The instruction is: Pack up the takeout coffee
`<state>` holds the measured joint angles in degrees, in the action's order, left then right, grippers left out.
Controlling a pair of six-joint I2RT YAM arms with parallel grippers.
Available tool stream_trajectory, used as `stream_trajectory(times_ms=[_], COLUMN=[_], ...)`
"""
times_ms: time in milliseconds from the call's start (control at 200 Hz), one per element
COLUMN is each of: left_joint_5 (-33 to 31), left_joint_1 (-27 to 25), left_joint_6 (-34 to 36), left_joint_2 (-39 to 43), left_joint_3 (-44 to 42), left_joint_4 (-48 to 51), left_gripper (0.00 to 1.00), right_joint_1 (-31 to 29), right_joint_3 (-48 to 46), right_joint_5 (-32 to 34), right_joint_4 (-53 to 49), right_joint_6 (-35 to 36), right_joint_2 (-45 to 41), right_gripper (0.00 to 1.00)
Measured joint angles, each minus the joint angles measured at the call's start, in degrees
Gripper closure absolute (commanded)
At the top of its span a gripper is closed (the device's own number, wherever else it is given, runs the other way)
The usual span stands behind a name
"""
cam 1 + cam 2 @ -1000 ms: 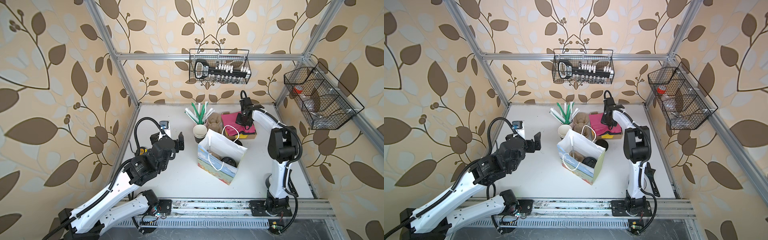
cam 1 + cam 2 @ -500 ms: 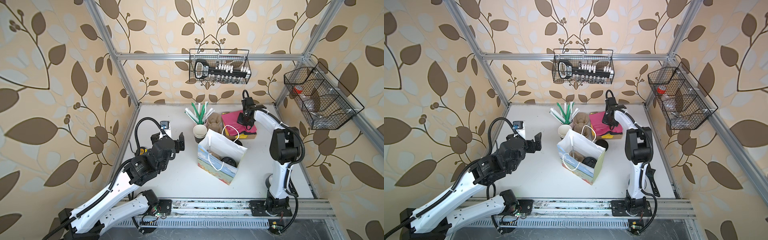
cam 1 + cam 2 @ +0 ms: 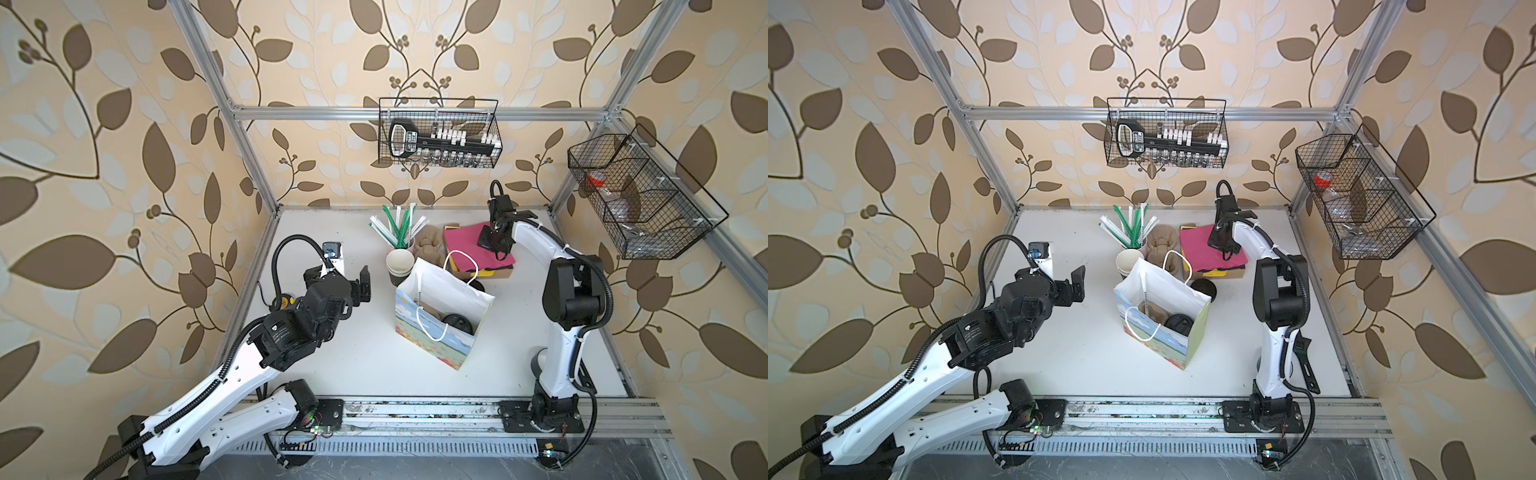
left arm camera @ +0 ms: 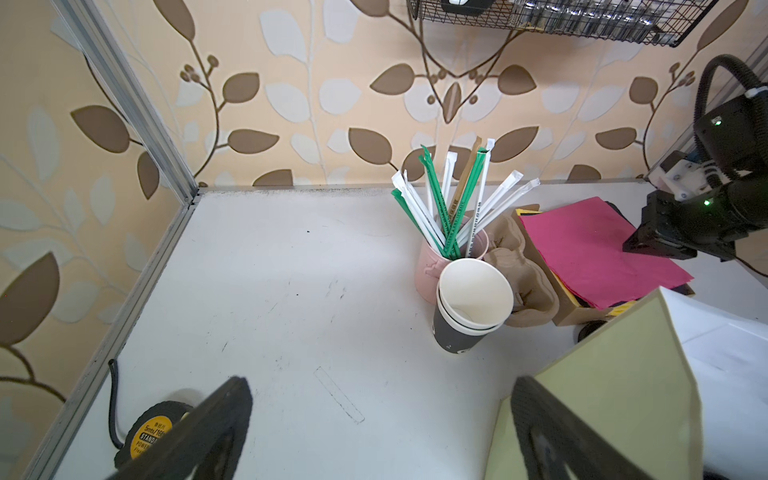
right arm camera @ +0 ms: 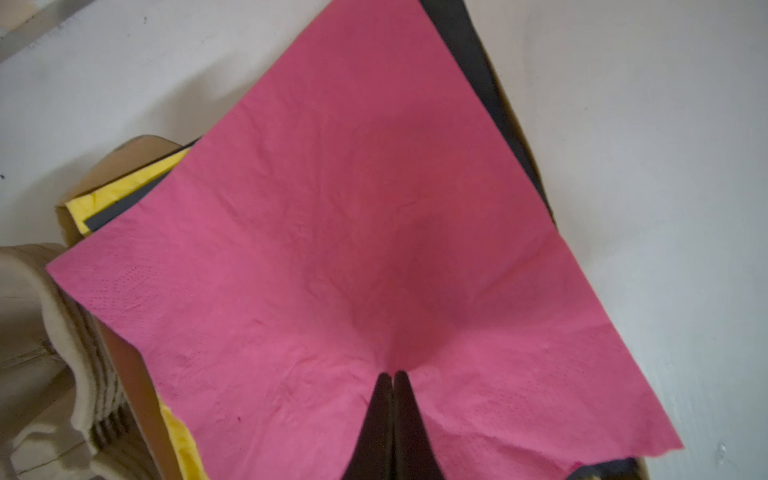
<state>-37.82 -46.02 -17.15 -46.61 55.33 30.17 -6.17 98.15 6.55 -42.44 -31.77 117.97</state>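
The takeout coffee (image 3: 457, 322) sits inside the paper bag (image 3: 449, 286), only its top showing in both top views. The left hand (image 4: 379, 381) hovers released at 9 o'clock from the bag. The right hand (image 5: 392, 376) is at 1 o'clock, clenched on the pink napkin (image 5: 353, 208). This pinch only the right wrist view shows clearly.

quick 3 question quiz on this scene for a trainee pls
1. True or false: the right gripper is pinching the pink napkin.
2. The left gripper is: A) open and empty, B) shut on a straw, C) holding a cup.
3. Fill in: the black-lidded cup stands inside the ____.

Key: 1 true; 2 A; 3 paper bag.
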Motion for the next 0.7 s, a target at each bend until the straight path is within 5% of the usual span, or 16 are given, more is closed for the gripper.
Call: stream_trajectory(times_ms=[115,195,700], left_joint_5=[0.22,0.35,1.7], left_joint_1=[0.0,0.0,0.0], left_joint_6=[0.0,0.02,0.02], left_joint_2=[-0.02,-0.02,-1.27], left_joint_3=[0.0,0.0,0.0], left_joint_4=[0.0,0.0,0.02], left_gripper=[0.01,0.01,0.01], right_joint_1=[0.39,1.11,-0.61], right_joint_3=[-0.63,-2.03,-3.32], right_joint_5=[0.39,0.52,0.07], right_joint_4=[0.07,0.17,1.51], right_joint_6=[-0.46,-0.81,1.62], right_joint_2=[-0.44,-1.09,2.01], right_gripper=[0.44,0.29,0.32])
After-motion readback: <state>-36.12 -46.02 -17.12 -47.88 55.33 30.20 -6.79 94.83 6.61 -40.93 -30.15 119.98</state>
